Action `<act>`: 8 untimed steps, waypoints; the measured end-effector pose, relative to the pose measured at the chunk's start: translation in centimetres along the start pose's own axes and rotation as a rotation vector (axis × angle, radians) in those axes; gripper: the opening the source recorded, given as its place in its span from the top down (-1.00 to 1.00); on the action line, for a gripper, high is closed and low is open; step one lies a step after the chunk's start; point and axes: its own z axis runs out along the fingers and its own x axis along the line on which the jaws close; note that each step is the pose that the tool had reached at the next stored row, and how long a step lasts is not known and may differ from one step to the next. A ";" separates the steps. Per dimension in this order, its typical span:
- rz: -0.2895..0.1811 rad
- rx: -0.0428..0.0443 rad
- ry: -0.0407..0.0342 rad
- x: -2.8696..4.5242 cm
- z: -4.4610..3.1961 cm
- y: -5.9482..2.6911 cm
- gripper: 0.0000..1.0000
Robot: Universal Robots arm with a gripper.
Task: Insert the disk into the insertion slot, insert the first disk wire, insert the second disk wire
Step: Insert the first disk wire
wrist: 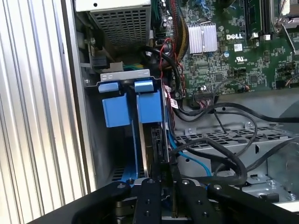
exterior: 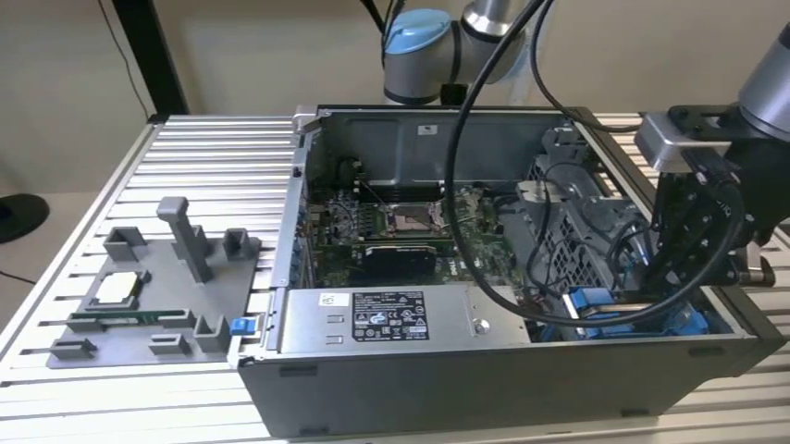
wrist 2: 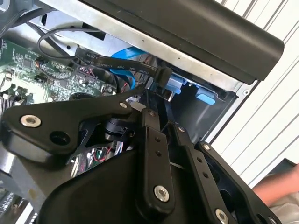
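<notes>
- A ribbed metal table (exterior: pixel 185 148) carries everything.
- An open computer case (exterior: pixel 494 384) stands on it.
- Beside the case, toward the exterior view's left, lies a grey holder (exterior: pixel 117 340), apparently plastic.

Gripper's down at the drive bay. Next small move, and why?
Probably a short, straight push deeper along the drive bay, no sideways drift. In the first wrist view the gripper sits at the bay's mouth beside the blue tabs, and black cables loop next to it, so drifting could snag them.
</notes>
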 end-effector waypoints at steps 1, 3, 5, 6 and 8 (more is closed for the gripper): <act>0.005 -0.0006 0.0000 0.00 0.08 0.00 1.00; 0.013 -0.0018 0.0003 0.00 0.20 0.00 1.00; 0.015 -0.0024 -0.0001 0.01 0.25 -0.01 1.00; 0.015 -0.0026 -0.0001 0.00 0.25 -0.03 1.00; 0.015 -0.0029 -0.0001 0.01 0.26 -0.11 1.00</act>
